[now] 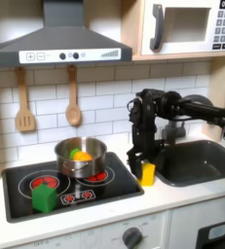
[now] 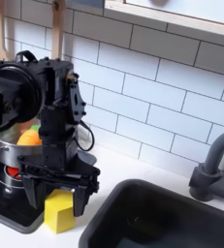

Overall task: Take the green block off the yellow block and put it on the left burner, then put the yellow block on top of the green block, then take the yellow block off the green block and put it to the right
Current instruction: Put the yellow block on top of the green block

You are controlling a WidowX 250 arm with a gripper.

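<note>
Gripper (image 1: 143, 167) straddles yellow block (image 1: 148, 175) at cooktop (image 1: 17, 209) edge — sink (image 1: 197, 160) beside

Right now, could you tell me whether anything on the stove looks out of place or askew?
Nothing looks spilled or damaged. The green block sits just inside the cooktop's front edge beside the left burner. The yellow block stands upright at the cooktop's right edge, under the hand.
</note>
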